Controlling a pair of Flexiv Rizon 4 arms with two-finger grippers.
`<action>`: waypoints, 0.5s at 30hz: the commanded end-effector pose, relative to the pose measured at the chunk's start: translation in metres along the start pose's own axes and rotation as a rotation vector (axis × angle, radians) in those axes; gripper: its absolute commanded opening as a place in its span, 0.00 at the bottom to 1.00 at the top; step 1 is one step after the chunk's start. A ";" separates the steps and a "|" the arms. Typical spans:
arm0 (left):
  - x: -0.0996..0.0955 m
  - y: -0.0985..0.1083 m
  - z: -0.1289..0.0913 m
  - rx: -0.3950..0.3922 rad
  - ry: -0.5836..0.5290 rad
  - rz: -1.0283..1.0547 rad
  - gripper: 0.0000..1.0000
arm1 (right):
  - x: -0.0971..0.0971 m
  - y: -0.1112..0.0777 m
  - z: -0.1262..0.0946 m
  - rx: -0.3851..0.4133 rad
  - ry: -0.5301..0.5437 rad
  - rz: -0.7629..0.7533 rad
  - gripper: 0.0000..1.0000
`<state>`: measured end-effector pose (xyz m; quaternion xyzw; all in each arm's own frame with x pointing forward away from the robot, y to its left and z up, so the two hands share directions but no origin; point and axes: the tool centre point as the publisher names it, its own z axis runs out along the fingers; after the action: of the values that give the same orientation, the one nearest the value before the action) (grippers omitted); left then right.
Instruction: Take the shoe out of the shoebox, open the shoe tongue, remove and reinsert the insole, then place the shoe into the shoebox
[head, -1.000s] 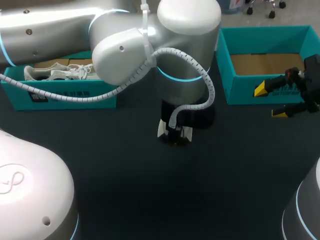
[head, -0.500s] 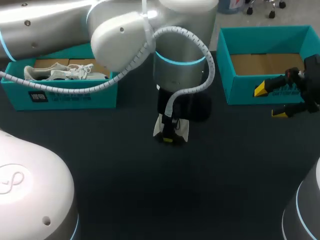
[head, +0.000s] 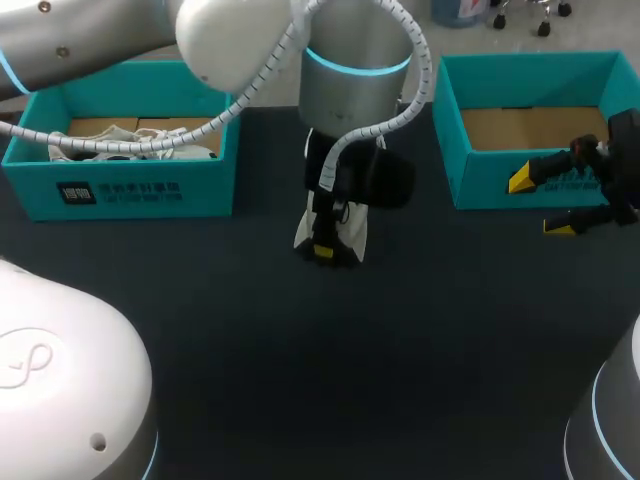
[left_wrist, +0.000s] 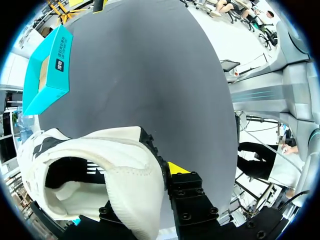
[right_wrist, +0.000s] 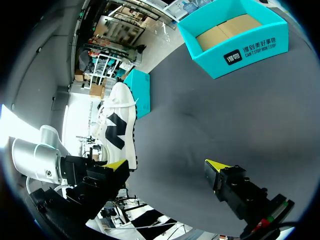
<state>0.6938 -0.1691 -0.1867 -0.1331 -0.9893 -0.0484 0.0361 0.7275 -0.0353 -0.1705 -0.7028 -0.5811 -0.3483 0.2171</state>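
Note:
A white shoe with black markings hangs sole-down over the middle of the table, with my left gripper shut on its heel collar. In the left wrist view the shoe's padded collar fills the space between the fingers, one yellow tip pressed against its outside. The teal shoebox at the back left holds a second pale shoe. My right gripper stands open in front of the empty teal box at the back right, nothing between its fingers.
In the right wrist view the hanging shoe is off to the left of the open fingers, with the empty teal box ahead of them. Bare dark tabletop stretches along the front.
My left arm has carried the shoe toward the back of the table and slightly left, uncovering the left shoebox. The right arm has not moved.

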 end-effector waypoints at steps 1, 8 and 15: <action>0.000 0.010 -0.005 0.010 -0.012 -0.002 0.00 | 0.000 0.000 0.000 -0.001 -0.003 0.001 1.00; -0.002 0.041 0.002 0.015 -0.032 0.010 0.00 | 0.000 0.000 0.000 -0.001 -0.003 0.001 1.00; -0.002 0.084 0.002 0.001 -0.022 -0.019 0.00 | 0.000 0.000 0.000 -0.001 -0.003 0.001 1.00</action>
<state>0.7151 -0.1152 -0.1862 -0.1235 -0.9895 -0.0707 0.0262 0.7275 -0.0353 -0.1705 -0.7028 -0.5811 -0.3483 0.2172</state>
